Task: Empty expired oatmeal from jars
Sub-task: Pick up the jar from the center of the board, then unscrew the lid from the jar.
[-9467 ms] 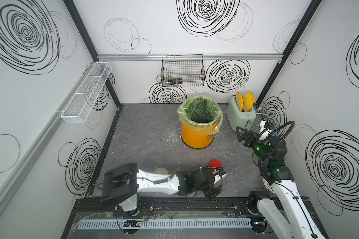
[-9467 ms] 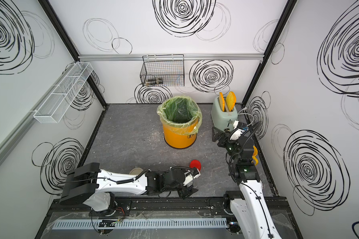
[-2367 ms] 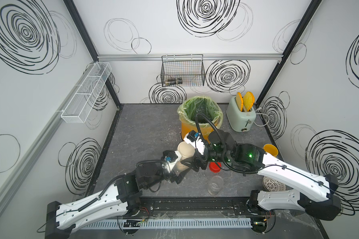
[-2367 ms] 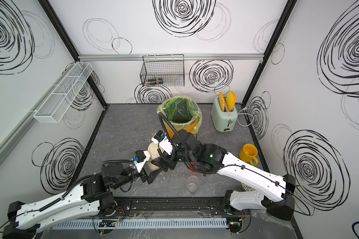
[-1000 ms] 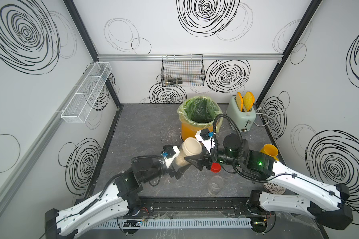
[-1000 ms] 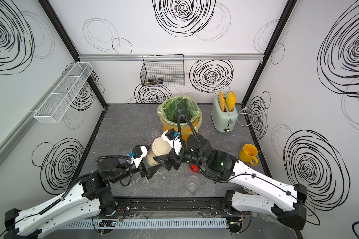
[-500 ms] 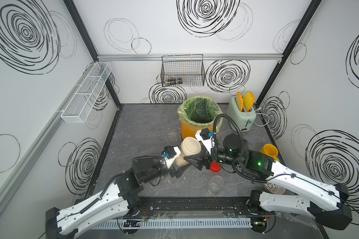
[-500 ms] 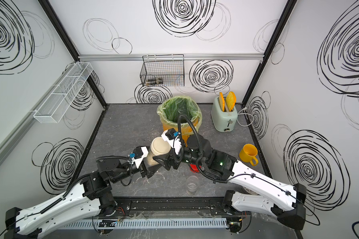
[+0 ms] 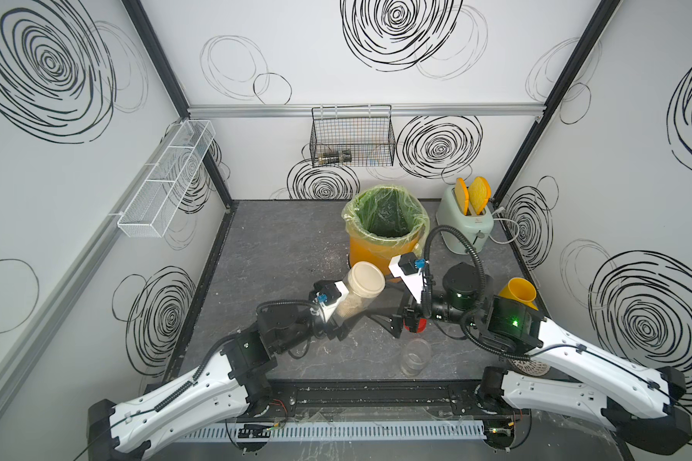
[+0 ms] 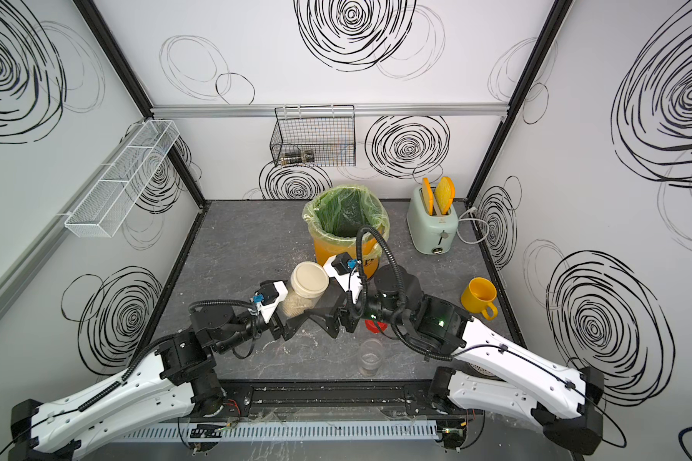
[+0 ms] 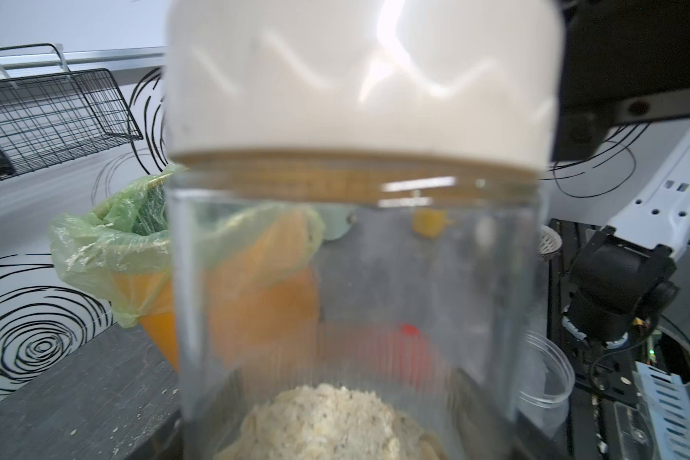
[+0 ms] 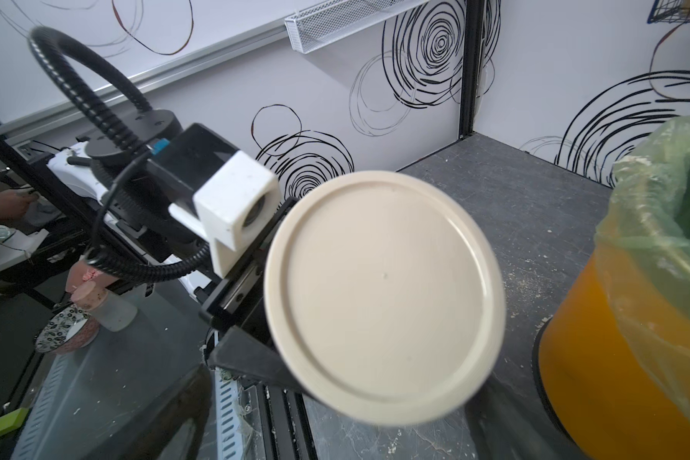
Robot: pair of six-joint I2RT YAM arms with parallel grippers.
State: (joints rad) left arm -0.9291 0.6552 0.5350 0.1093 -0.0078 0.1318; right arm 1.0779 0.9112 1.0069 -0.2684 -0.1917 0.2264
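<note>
My left gripper (image 9: 342,319) is clamped on the low part of the jar (image 9: 356,297), lifted off the table (image 9: 280,255) and tilted, lid (image 12: 383,294) end pointing up toward my right arm. The lid is on. Oatmeal (image 11: 327,422) sits heaped at the gripped end, with most of the jar empty above it.

My right gripper (image 9: 384,325) has its jaws spread wide and holds nothing. It is just off the lid end of the jar, facing the lid and not around it.

The slim jar (image 9: 415,356) stands near the front edge, open and looking empty. Its red cap (image 9: 414,324) lies beside it, under my right wrist. The bin (image 9: 364,251) is just behind the jar.

Handling guess: the jar is light and stiff with a smooth clear wall, so it could slip or turn in my left jaws when the lid gets twisted. The lid is wide and flat with a smooth skirt. I'd take it across the full width at the rim, squarely. The oatmeal is loose and crumbly, shifts with any tilt, and will spill if the mouth is short of the bin.
</note>
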